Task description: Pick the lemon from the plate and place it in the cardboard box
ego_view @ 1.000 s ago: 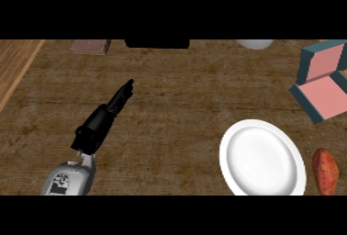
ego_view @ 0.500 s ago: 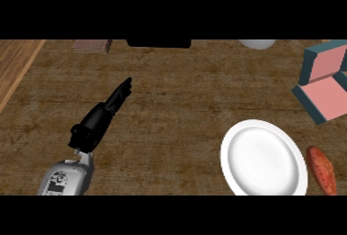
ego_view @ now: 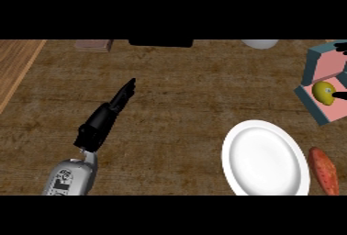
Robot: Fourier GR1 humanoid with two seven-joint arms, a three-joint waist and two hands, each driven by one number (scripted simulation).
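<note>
Here the lemon (ego_view: 324, 93) is seen lying inside the cardboard box (ego_view: 313, 62) at the right edge, apart from the white plate (ego_view: 264, 158). The left hand (ego_view: 102, 124) is stretched over the wooden counter (ego_view: 196, 87), fingers straight, with nothing held. Of the right hand (ego_view: 339, 96) only a dark sliver is shown beside the lemon; its state cannot be told

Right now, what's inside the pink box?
A yellow lemon lies inside the cardboard box. The right hand, at the view's edge, covers a bit of the lemon; the box's right side is cut off from view.
</note>
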